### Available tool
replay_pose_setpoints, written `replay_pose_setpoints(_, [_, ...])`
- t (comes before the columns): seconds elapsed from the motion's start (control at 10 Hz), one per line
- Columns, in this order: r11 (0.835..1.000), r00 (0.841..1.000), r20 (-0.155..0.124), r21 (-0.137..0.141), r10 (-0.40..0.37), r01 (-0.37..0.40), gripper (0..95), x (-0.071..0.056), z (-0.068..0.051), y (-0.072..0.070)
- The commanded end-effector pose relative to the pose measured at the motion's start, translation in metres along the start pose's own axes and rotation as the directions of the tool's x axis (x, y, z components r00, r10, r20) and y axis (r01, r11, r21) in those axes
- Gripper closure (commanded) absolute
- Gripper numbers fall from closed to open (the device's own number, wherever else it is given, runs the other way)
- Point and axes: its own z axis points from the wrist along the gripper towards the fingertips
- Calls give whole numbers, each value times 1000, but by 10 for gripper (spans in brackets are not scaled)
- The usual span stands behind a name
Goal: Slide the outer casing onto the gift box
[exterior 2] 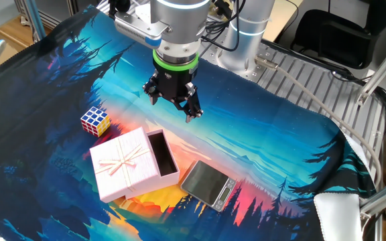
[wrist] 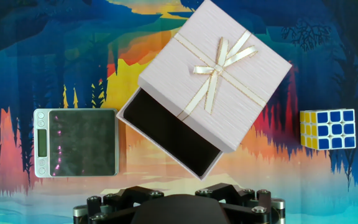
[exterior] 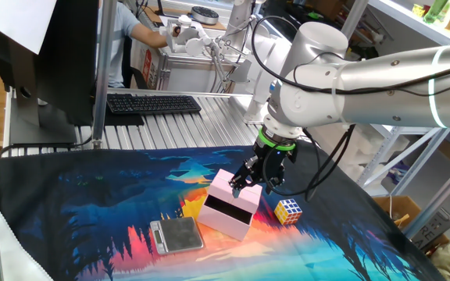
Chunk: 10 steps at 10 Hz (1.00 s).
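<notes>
The gripper (exterior 2: 173, 100) hangs above the mat, apart from everything on it. Its fingers are spread and hold nothing.

The outer casing (exterior 2: 127, 165) lies below the gripper, toward the near edge of the mat in the other fixed view. It already covers most of the gift box (exterior 2: 163, 154). Only a strip of the dark inside shows, at the end facing the grey scale (exterior 2: 208, 185).

The sliding axis runs from the bow end to that dark open end (diagonal in the hand view, where the casing (wrist: 219, 78) sits up and right of the exposed tray (wrist: 169, 134)). Closing the gap likely means pushing along that line, judging by the part left open.

The count is one casing, one gift box, one puzzle cube (exterior 2: 95, 120) and one scale. There is a single arm, so reach is no question.
</notes>
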Motion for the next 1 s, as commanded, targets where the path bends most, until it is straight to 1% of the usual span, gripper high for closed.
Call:
replay_pose_setpoints(0.1, [977, 979, 35, 67, 199, -201, 950, 0, 0, 0])
replay_pose_setpoints(1.0, [977, 979, 34, 63, 201, -203, 950, -1, 3, 0])
